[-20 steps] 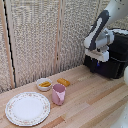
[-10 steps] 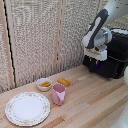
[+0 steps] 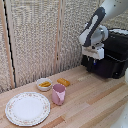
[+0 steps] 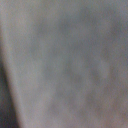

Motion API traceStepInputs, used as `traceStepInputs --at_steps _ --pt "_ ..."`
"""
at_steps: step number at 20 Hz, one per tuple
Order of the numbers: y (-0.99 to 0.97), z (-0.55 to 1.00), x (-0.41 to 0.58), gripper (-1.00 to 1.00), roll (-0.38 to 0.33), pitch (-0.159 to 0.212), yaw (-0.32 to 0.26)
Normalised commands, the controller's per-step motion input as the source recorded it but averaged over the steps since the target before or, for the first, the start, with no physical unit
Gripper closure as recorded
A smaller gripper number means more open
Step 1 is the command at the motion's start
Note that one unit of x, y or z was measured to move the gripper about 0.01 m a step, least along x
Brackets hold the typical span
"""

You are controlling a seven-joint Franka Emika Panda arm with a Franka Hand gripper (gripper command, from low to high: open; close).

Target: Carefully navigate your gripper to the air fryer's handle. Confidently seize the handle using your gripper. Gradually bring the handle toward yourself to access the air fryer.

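Note:
The air fryer is a big matte-black box at the exterior view's right, on the wooden table. My gripper, a white block with short dark fingers, hangs right against the fryer's front face on its left side. The handle is hidden behind the gripper block. The fingers are partly open, most likely closed on something. The wrist view is a uniform grey blur with a darker band along one edge, and nothing in it can be identified.
A pink cup stands mid-table. Near it are a small white bowl with yellow food and an orange piece. A patterned plate lies at the front left. A reed screen backs the table.
The arm and gripper have shifted slightly toward the exterior view's left, staying at the fryer's front. The table items have not moved.

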Motion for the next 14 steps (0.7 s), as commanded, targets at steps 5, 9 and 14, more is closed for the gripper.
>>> traceStepInputs --at_steps 5,9,14 --pt "0.79 -0.33 -0.454 1.0 -0.142 0.0 0.0" --pt "0.84 -0.35 -0.399 1.0 -0.114 0.0 0.0" --pt "0.95 -0.12 -0.286 1.0 -0.03 -0.017 0.0"
